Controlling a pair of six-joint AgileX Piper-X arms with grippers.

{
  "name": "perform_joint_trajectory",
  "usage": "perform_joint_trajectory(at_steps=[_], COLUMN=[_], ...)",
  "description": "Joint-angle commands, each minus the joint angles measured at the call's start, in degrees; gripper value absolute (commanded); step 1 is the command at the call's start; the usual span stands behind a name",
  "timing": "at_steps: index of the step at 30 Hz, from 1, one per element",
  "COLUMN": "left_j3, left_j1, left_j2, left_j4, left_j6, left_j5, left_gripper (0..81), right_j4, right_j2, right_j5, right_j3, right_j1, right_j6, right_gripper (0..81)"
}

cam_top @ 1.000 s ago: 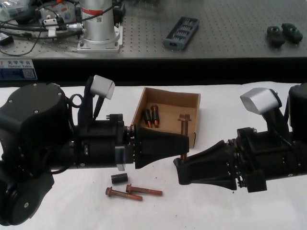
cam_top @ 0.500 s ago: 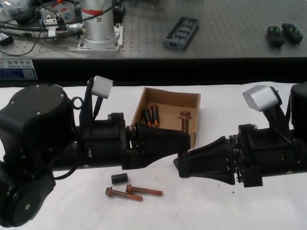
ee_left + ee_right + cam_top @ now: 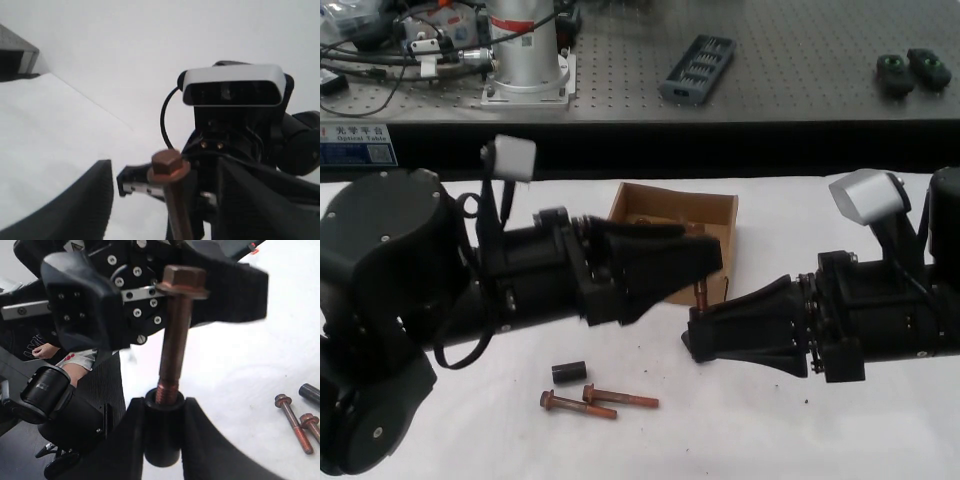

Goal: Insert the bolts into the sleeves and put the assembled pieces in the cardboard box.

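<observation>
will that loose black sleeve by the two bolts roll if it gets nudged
Probably: the sleeve lies on its side, so a sideways push would likely roll it. The bolt beside it might stop it. It looks rigid, probably not fragile.

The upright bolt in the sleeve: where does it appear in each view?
High view: the bolt's shank, between the left gripper and the right gripper, before the cardboard box.
Left wrist view: the bolt, head up, between the left gripper's open fingers.
Right wrist view: the bolt standing in the sleeve.
Shared landmark: the left gripper, around the bolt's head.
</observation>
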Motion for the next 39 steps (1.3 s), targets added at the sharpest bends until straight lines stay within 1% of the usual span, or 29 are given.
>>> perform_joint_trajectory(at_steps=[1,6,9,16,19,23,30,39], left_j3=[-0.6,-0.6,-0.6,-0.6,-0.6,-0.6,-0.6,-0.6], left_j1=[-0.1,-0.1,-0.1,-0.1,-0.1,-0.1,-0.1,-0.1], left_j2=[0.0,0.0,0.0,0.0,0.0,0.0,0.0,0.0], left_j4=[-4.1,-4.1,-4.1,-4.1,-4.1,-4.1,-4.1,-4.1], left_j6=[-1.3,-0.2,0.0,-1.8,-4.5,-5.4,-6.0,-7.8], left_j5=[-3.1,-4.2,-5.6,-4.5,-2.2,1.4,4.2,7.2], left_gripper=[44.7,43.9,40.5,34.1,28.8,17.4,0.9,0.6], right_j4=[-1.3,-1.3,-1.3,-1.3,-1.3,-1.3,-1.3,-1.3], right_j2=[0.1,0.1,0.1,0.1,0.1,0.1,0.1,0.1], right_j5=[-0.2,-0.4,-0.4,-0.4,-0.4,-0.4,-0.4,-0.4], right_j3=[-0.7,-0.9,-1.2,-1.3,-1.3,-1.3,-1.3,-1.3], right_j1=[-0.6,-0.5,-0.5,-0.5,-0.5,-0.5,-0.5,-0.5], right_j6=[0.4,0.4,0.4,0.4,0.4,0.4,0.4,0.4], right_gripper=[3.4,3.4,3.4,3.4,3.4,3.4,3.4,3.4])
